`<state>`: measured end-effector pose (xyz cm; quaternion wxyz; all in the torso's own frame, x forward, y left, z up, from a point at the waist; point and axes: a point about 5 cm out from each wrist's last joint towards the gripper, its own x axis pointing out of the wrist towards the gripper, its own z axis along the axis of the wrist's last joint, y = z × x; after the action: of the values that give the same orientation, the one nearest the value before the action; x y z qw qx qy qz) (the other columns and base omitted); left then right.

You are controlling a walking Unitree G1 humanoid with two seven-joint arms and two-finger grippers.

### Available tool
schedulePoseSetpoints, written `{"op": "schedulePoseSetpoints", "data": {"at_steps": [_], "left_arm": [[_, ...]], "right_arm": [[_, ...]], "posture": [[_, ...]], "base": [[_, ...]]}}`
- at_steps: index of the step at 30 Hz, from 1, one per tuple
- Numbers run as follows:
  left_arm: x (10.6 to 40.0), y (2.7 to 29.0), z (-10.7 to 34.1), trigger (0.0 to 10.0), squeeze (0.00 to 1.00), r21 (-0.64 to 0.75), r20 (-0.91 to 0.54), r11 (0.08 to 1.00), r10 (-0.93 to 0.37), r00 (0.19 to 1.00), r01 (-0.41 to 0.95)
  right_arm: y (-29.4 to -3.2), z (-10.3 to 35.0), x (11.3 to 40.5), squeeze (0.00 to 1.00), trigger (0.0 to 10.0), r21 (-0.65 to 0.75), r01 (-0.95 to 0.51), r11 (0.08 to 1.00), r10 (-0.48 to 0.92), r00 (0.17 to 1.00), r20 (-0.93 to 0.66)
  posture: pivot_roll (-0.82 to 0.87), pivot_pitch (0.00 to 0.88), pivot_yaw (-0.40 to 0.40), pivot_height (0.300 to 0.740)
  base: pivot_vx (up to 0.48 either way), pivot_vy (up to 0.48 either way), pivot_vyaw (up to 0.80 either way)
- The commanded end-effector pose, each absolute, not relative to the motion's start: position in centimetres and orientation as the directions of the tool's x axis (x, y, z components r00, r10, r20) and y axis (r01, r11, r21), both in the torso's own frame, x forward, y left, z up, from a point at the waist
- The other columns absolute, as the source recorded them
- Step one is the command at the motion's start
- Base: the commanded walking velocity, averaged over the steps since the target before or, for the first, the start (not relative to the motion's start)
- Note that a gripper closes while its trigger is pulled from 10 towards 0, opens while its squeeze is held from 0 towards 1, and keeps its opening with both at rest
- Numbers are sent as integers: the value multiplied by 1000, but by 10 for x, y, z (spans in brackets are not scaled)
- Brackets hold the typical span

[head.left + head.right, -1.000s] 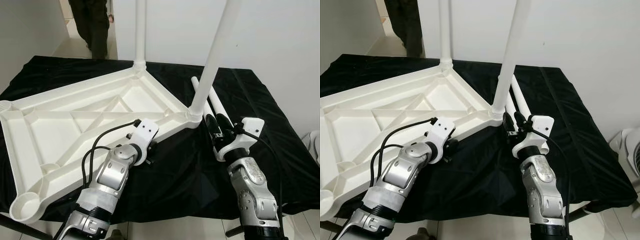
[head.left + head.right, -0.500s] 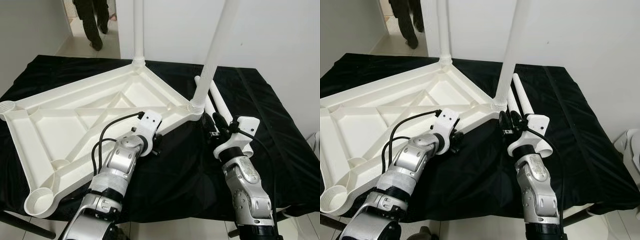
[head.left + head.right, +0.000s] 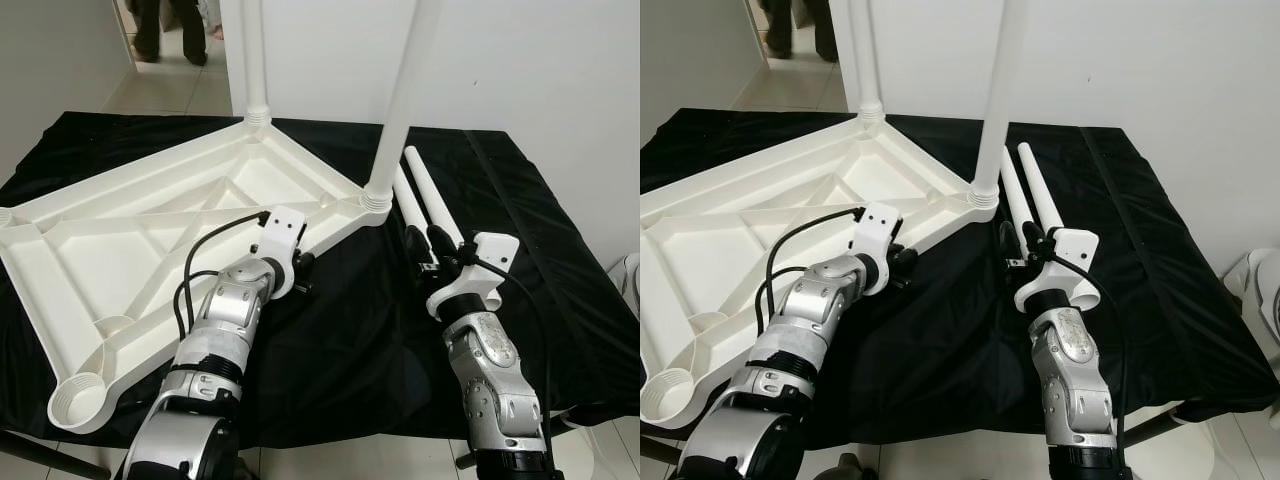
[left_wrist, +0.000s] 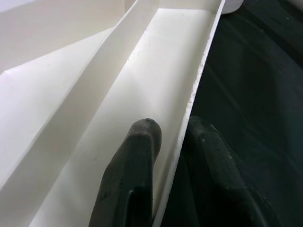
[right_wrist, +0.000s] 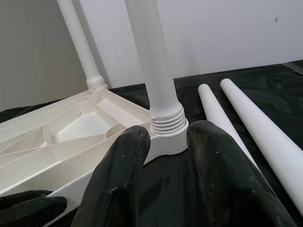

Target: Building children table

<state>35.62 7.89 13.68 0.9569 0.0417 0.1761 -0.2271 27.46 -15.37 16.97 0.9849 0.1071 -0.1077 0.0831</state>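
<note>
With 2 legs already standing in the upturned tabletop (image 3: 150, 230), the step in hand looks like fetching a third. The left hand (image 4: 170, 156) pinches the tabletop's rim, steadying it on the black-draped bench (image 3: 560, 260). The right hand (image 3: 422, 247) hovers open just short of the 2 loose legs (image 3: 425, 195); it must reach forward and close on one.

An upturned white tabletop (image 3: 740, 230) lies on a black cloth (image 3: 940, 330) with two legs (image 3: 995, 100) standing in its far corners, two loose legs (image 3: 1025, 195) beside it, the left gripper (image 3: 902, 268) at its near edge, and the right gripper (image 3: 1018, 240) by the loose legs.
</note>
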Motion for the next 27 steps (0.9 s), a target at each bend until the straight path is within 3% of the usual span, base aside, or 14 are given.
{"op": "schedulePoseSetpoints", "data": {"at_steps": [1, 5, 6, 13, 14, 16, 19, 27], "left_arm": [[367, 95, 159, 10000, 0, 126, -228, 991, -16, 973, 46], [364, 72, 161, 10000, 0, 105, -216, 976, -163, 963, 189], [360, 60, 163, 10000, 1000, 74, -198, 963, -242, 950, 260], [351, 43, 174, 10000, 1000, 51, -137, 900, -424, 895, 434], [347, 42, 178, 10000, 51, 76, -110, 873, -473, 874, 482], [343, 42, 181, 10000, 0, 96, -90, 849, -512, 854, 519], [335, 49, 181, 10000, 0, 123, -85, 809, -568, 819, 574], [325, 77, 169, 10000, 0, 162, -106, 803, -563, 820, 573]], "right_arm": [[-152, 169, 276, 0, 10000, 193, -183, 964, 136, 963, 233], [-152, 170, 277, 0, 10000, 191, -184, 964, 138, 963, 234], [-152, 170, 277, 0, 10000, 190, -183, 964, 137, 962, 235], [-151, 170, 278, 0, 10000, 189, -178, 966, 131, 963, 235], [-151, 170, 278, 0, 10000, 189, -177, 966, 131, 963, 235], [-151, 170, 278, 0, 10000, 188, -176, 966, 130, 963, 235], [-151, 171, 278, 0, 10000, 186, -172, 967, 126, 963, 237], [-152, 171, 280, 0, 10000, 183, -166, 969, 119, 963, 243]], "posture": [[46, 13, 0, 740], [51, 22, 2, 740], [54, 26, 4, 740], [62, 37, 8, 740], [60, 36, 8, 740], [60, 37, 8, 740], [61, 36, 9, 740], [71, 33, 9, 740]], "base": [[0, 0, 0], [0, 0, 0], [0, 0, 0], [0, 0, 0], [0, 0, 0], [0, 0, 0], [0, 0, 0], [0, 0, 0]]}}
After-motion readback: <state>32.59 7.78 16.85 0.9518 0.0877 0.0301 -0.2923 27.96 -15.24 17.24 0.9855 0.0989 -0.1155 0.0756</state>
